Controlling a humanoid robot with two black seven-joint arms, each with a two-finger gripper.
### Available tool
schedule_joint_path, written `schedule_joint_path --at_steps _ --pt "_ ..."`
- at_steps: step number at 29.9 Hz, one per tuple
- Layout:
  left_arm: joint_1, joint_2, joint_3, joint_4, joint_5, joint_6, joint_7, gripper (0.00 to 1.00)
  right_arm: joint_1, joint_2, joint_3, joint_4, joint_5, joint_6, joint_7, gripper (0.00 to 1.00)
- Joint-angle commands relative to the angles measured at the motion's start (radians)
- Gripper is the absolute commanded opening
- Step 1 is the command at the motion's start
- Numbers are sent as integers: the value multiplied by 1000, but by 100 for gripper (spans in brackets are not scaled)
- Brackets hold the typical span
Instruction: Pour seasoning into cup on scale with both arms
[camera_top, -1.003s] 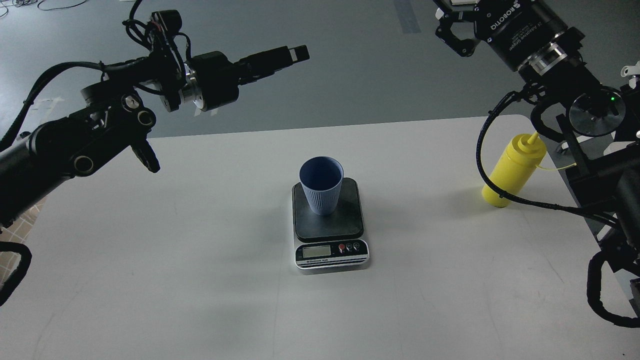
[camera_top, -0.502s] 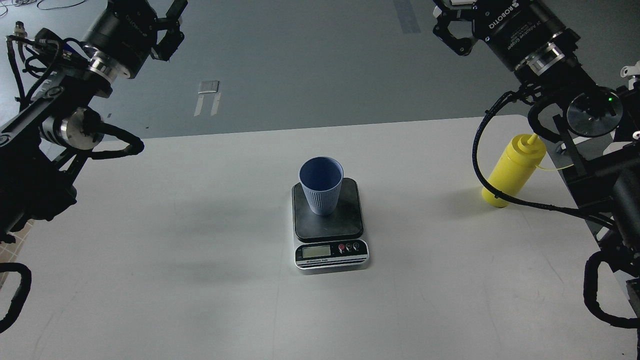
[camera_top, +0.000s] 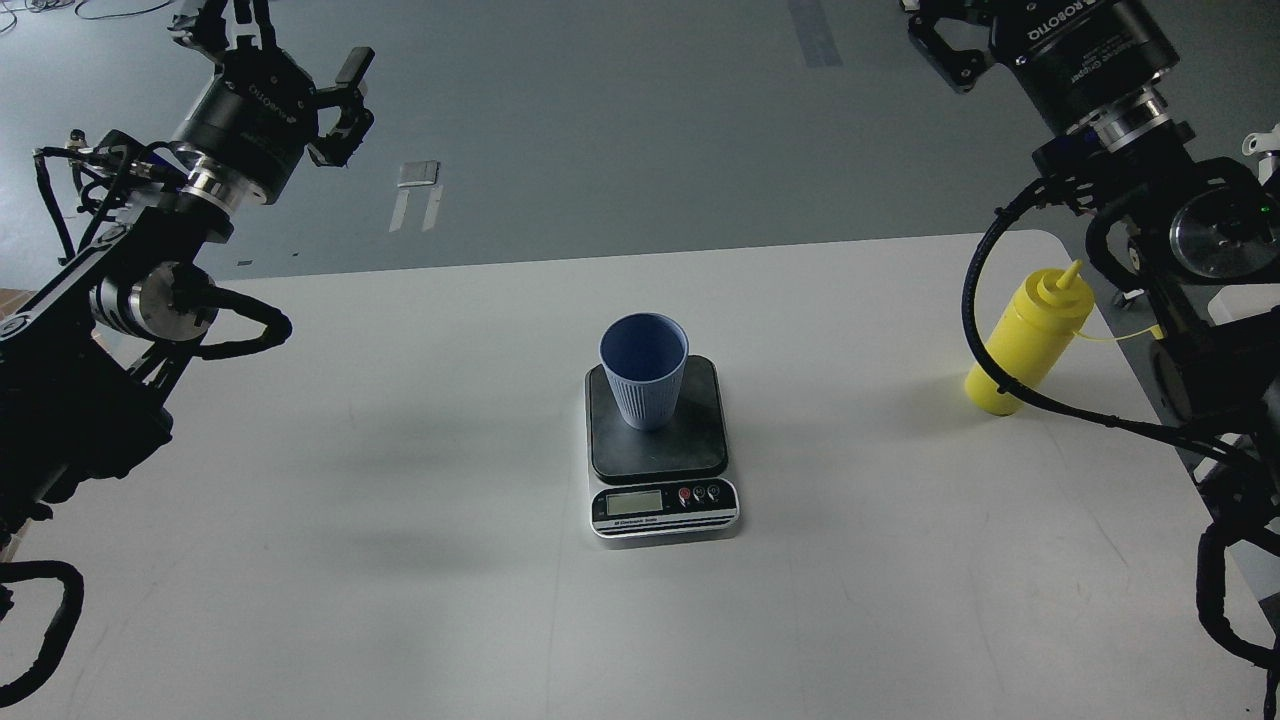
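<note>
Seasoning bottle (camera_top: 1030, 340), yellow, pointed nozzle up, leaning a little on the bench (camera_top: 400, 560) near its right edge, below and slightly right of the right fingers (camera_top: 955, 45); partly crossed by a black cable from the right arm (camera_top: 1150, 200). Thin tethered cap strap trailing off to the bottle's right, cap itself hidden behind the arm

Cup (camera_top: 643, 370), blue-grey and ribbed, upright on the dark platform of the scale (camera_top: 660, 450), toward its back edge, mouth open to the view, well apart from both sets of fingers and roughly midway between them. Scale display and three small buttons on the silver front, facing the near side

Left fingers (camera_top: 275, 45) high at the upper left, over the floor beyond the bench, spread wide with nothing between them, far up and left of the cup. Right fingers at the upper right corner, cut off by the top edge, so cannot tell how far apart; nothing seen held there
</note>
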Motion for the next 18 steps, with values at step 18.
schedule_joint_path --at_steps 18 --pt "0 1 3 0 0 0 1 97 -421 -480 200 252 220 9 -5 100"
